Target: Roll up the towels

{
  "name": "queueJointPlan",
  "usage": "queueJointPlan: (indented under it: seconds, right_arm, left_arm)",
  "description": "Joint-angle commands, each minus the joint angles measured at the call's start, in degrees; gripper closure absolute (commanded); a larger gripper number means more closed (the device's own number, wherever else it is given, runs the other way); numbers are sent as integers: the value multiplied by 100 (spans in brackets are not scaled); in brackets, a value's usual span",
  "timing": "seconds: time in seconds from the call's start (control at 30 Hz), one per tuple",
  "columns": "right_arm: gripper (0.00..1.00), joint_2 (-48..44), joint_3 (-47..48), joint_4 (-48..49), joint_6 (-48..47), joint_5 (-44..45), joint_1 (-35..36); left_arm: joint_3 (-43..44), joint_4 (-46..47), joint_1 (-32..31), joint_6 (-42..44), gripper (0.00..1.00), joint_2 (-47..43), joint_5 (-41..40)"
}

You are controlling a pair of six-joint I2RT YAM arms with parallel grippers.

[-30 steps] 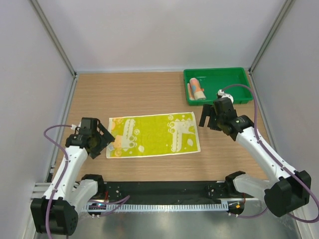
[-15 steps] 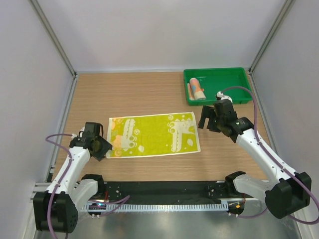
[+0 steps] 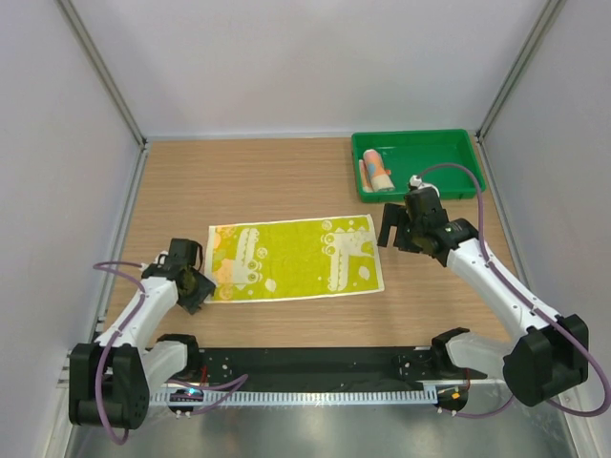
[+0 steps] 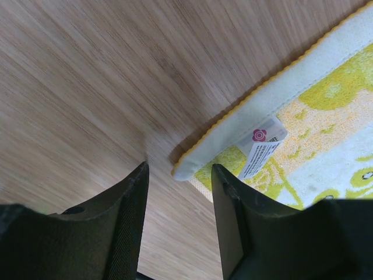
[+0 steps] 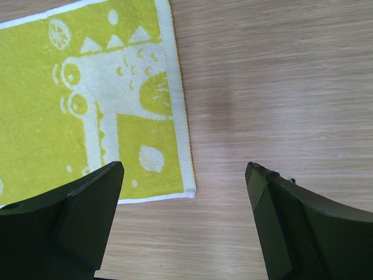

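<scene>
The yellow towel (image 3: 296, 258) with a white-green pattern lies flat mid-table. Its near-left corner (image 4: 192, 166) is slightly curled up, with a white label (image 4: 260, 149) showing. My left gripper (image 3: 196, 283) is open and empty, low at that corner; the corner tip lies just beyond the gap between the fingers in the left wrist view (image 4: 178, 175). My right gripper (image 3: 393, 229) is open wide and empty above the table by the towel's right edge (image 5: 180, 128). The light blue towel (image 3: 378, 171) is a short roll with an orange-pink end, in the green tray (image 3: 449, 143).
The green tray stands at the back right of the wooden table. White walls with metal posts close in the sides and back. A black rail (image 3: 315, 367) runs along the near edge between the arm bases.
My left gripper has dropped and pulled back toward the near-left corner of the yellow towel. My right gripper has barely moved. The towels have not moved.
</scene>
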Motion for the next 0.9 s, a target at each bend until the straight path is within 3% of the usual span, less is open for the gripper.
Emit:
queueJointPlan:
  seconds: [0.0, 0.17, 0.3, 0.53, 0.87]
  right_arm:
    - [7, 25, 275, 85, -95, 31, -4]
    - [7, 86, 257, 67, -87, 67, -4]
    - [7, 113, 266, 67, -104, 119, -4]
    - [7, 499, 187, -108, 421, 120, -21]
    - [15, 737, -1034, 111, 1416, -628, -12]
  left_arm:
    - [-151, 427, 26, -2, 52, -55, -116]
    - [-125, 497, 34, 51, 60, 41, -160]
    - [-116, 550, 26, 77, 79, 120, -117]
    - [7, 541, 26, 165, 99, 68, -37]
    - [209, 436, 26, 323, 100, -37, -2]
